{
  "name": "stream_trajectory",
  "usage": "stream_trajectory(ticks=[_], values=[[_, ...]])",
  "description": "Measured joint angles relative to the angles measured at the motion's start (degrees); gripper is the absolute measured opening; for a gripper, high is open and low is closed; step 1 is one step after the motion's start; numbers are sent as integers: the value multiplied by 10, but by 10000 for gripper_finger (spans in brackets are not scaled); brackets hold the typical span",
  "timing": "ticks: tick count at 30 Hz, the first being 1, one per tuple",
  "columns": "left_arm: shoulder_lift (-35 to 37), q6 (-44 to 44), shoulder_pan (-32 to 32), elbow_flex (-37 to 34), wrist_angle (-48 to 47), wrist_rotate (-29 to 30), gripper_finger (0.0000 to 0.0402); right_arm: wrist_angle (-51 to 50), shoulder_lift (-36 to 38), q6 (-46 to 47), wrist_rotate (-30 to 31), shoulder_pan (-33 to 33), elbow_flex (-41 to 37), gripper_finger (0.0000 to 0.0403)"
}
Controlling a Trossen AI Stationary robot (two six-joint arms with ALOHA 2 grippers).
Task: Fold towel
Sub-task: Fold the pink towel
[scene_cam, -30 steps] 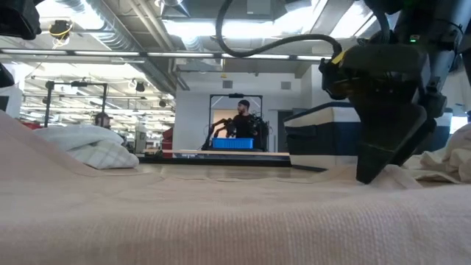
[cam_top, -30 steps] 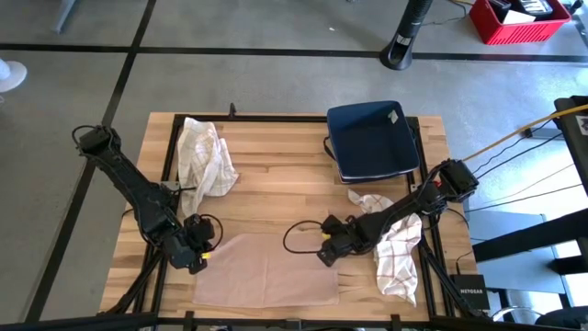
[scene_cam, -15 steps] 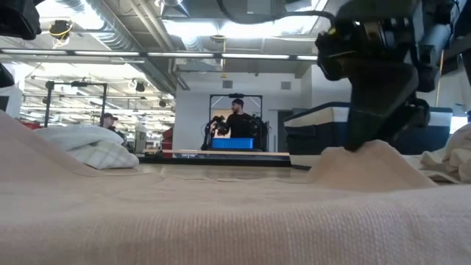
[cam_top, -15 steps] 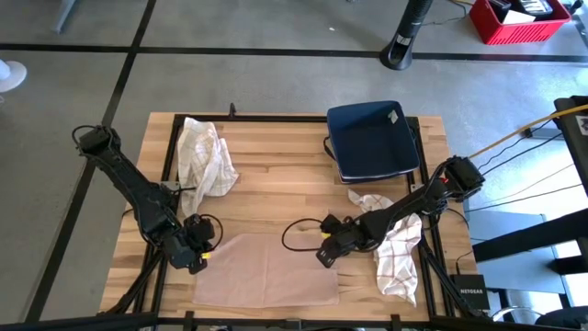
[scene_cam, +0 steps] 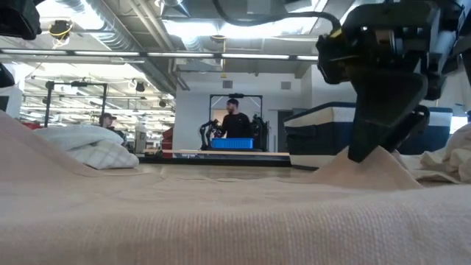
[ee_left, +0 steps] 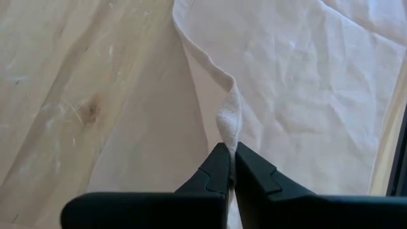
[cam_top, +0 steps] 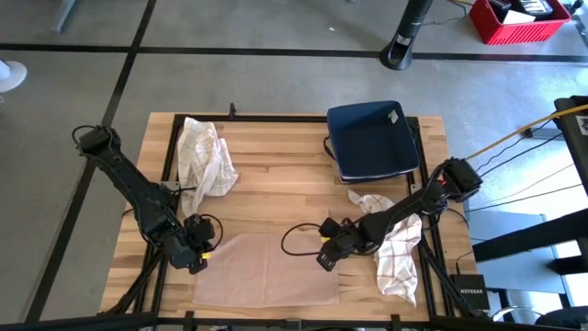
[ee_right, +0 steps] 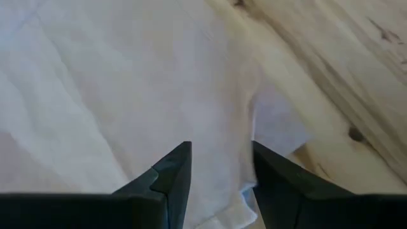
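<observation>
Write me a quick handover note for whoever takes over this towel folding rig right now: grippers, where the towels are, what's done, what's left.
Left gripper: shut on the left edge of the beige towel, pinching up a small ridge of cloth.
Right gripper: fingers apart, down over the towel's right edge near the corner; cloth tents up under it in the low view, grip not confirmed.
Beige towel: spread flat at the table's front middle, folded in half once.
Elsewhere: white checked cloth crumpled back left, another checked cloth front right, navy open fabric bin back right.
Left to do: secure the right grip, then make the remaining folds.
</observation>
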State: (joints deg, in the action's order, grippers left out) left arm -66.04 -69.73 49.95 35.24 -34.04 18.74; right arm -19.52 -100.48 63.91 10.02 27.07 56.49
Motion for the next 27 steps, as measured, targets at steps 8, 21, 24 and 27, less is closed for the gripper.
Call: stream_trajectory(ticks=[8, 21, 24, 27], values=[[0, 8, 0, 0, 0, 0, 2, 1, -1, -46, 19, 0, 0, 85], [0, -41, 44, 91, -148, 24, 1, -148, 7, -138, 97, 41, 104, 6], [0, -54, 61, 129, -194, 44, 1, -196, 7, -159, 151, 58, 141, 9], [0, -74, 79, 160, -240, 62, 1, -231, 7, -177, 195, 72, 172, 4]])
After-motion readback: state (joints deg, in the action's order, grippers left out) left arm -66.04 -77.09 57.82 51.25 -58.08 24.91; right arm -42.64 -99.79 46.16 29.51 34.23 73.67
